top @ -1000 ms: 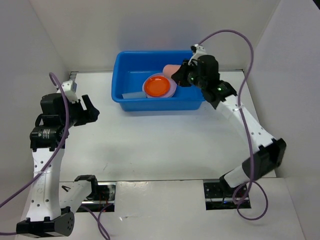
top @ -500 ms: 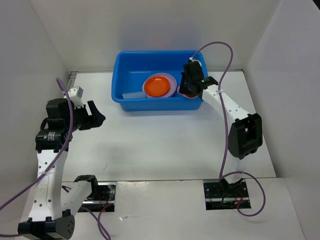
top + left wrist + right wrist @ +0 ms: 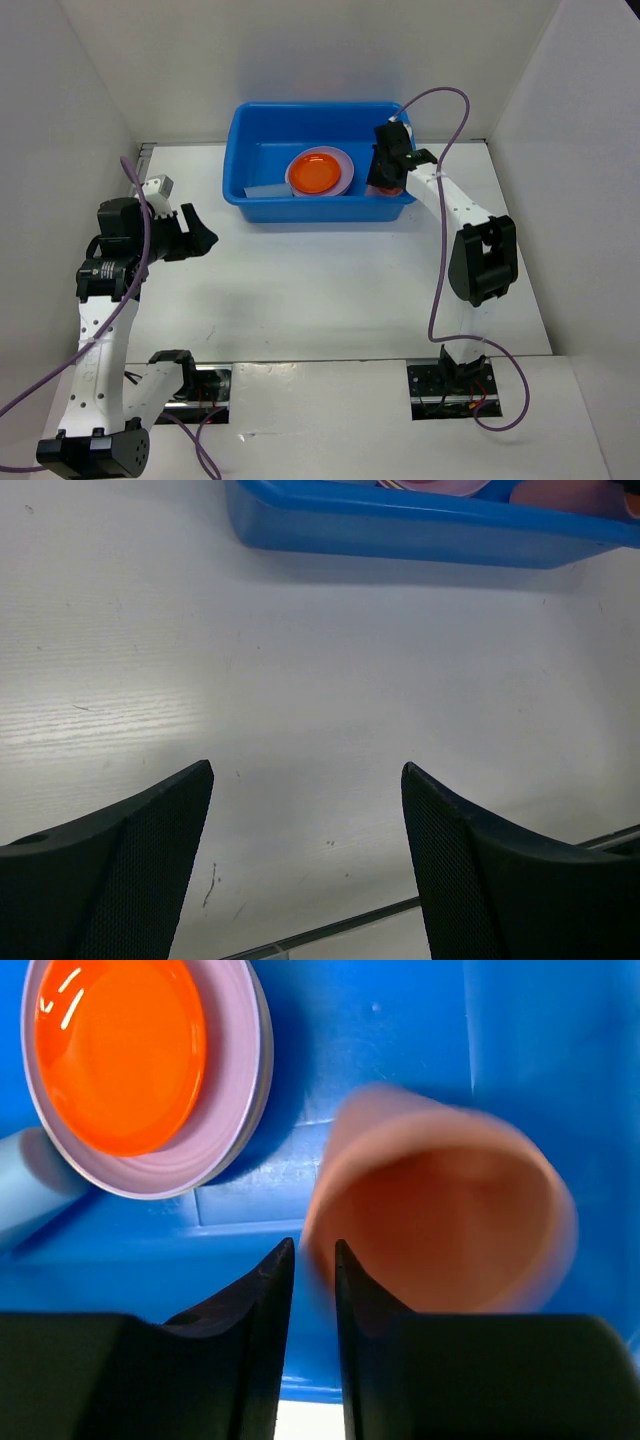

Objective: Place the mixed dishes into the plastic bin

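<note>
The blue plastic bin (image 3: 238, 130) stands at the back of the table. In it an orange plate (image 3: 315, 170) lies on a lavender plate (image 3: 345, 180), with a light blue cup (image 3: 265, 190) on its side to their left. My right gripper (image 3: 385, 178) reaches down into the bin's right end. In the right wrist view its jaws (image 3: 312, 1245) stand a narrow gap apart, and the salmon-pink cup (image 3: 450, 1220) is blurred just past the right finger, lying on the bin floor (image 3: 400, 1020). My left gripper (image 3: 200, 232) is open and empty over bare table.
White walls close in the table on the left, back and right. In the left wrist view the bin's front wall (image 3: 400, 535) runs along the top, and bare white table lies between the open fingers (image 3: 150, 830).
My right gripper has dropped from above the bin's right rim down into the bin with the salmon-pink cup, which now blurs free of the fingers. My left arm has drifted slightly right.
</note>
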